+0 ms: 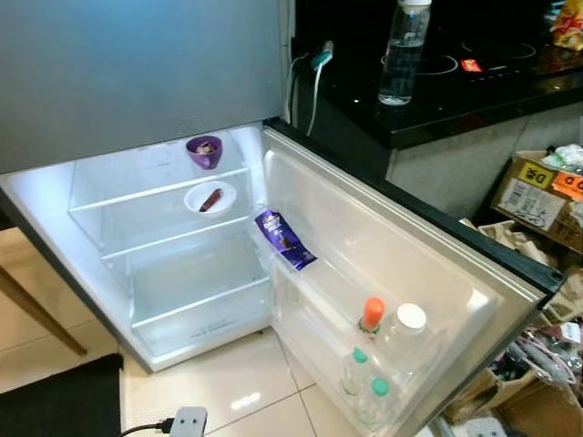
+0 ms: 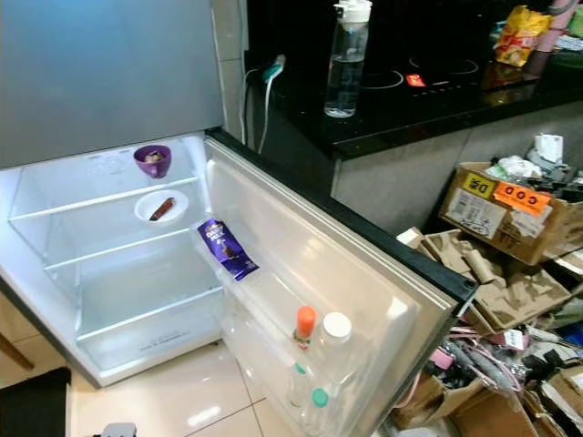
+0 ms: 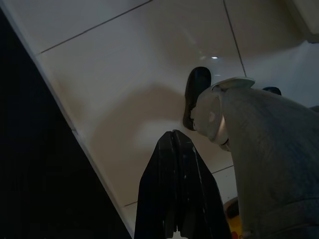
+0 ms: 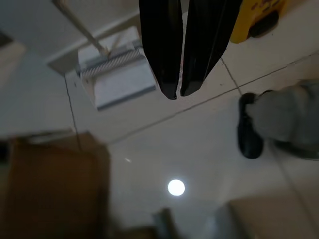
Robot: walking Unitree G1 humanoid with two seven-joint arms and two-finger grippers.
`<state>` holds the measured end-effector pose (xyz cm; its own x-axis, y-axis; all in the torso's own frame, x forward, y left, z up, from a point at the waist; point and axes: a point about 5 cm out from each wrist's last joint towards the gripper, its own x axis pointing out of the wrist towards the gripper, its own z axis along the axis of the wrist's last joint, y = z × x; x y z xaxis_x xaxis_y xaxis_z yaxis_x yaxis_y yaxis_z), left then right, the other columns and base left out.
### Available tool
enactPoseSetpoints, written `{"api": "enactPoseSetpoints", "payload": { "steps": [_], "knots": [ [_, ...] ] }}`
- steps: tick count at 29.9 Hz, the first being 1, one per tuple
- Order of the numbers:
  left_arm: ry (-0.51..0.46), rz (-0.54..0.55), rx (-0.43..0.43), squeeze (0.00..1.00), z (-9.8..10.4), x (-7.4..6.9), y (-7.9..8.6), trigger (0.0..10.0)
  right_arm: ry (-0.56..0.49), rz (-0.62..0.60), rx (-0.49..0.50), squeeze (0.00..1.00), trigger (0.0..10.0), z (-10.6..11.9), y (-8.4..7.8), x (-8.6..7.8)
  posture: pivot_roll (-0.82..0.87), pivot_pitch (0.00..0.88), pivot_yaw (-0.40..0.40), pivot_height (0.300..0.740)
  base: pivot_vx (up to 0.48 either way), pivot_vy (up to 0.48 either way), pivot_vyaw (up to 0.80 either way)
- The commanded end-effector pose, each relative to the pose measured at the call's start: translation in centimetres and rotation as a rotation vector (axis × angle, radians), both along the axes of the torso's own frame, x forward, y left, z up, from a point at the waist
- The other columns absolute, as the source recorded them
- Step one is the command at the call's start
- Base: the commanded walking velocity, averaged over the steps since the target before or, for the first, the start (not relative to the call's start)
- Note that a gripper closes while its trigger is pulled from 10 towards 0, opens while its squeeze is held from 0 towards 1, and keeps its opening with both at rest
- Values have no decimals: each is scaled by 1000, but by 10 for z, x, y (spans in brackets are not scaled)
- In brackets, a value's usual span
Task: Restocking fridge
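1. The floor point(image 1: 237, 382) is pale glossy tile with thin dark grout lines and a bright glare spot from a lamp overhead.
2. A black mat point(image 1: 59, 401) lies on the floor at its near left edge.
3. A white plug adapter point(image 1: 189, 421) with a black cord sits on the floor just right of the mat.
4. A slanted wooden leg point(image 1: 36, 309) stands on the floor above the mat.
5. Far across the floor, a black table point(image 2: 410, 100) rests on a grey base and carries a hob with ring marks.
6. Right of the floor, open cardboard boxes point(image 2: 510, 214) and loose clutter are piled below the table.
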<state>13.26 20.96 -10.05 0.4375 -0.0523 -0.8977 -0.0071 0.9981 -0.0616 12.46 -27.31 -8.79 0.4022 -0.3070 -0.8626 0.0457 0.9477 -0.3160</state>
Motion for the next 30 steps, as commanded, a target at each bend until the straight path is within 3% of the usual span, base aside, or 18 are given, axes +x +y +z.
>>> {"api": "enactPoseSetpoints", "payload": {
  "steps": [1,11,16,23,30],
  "knots": [
    [10,-11,-12,0,-1,-3,-3,10000,-26,-81,-14,0,10000,3,-8,0,-69,0,-12,740,0,0,0],
    [13,-55,-22,0,-1,-3,-5,10000,-46,-112,-34,0,10000,8,-17,4,-71,0,-13,740,0,-96,0],
    [34,-82,-33,0,-4,-4,-15,10000,-30,-92,-19,0,10000,5,-12,2,-74,0,-12,740,0,-475,0],
    [38,-99,-30,0,-5,1,-33,10000,-12,-79,-8,0,10000,2,-7,-1,-74,0,-13,740,0,0,0],
    [32,-93,-59,0,-4,1,-34,10000,-4,-71,-7,0,10000,1,-6,-3,-74,0,-14,740,0,0,0]
  ]
}}
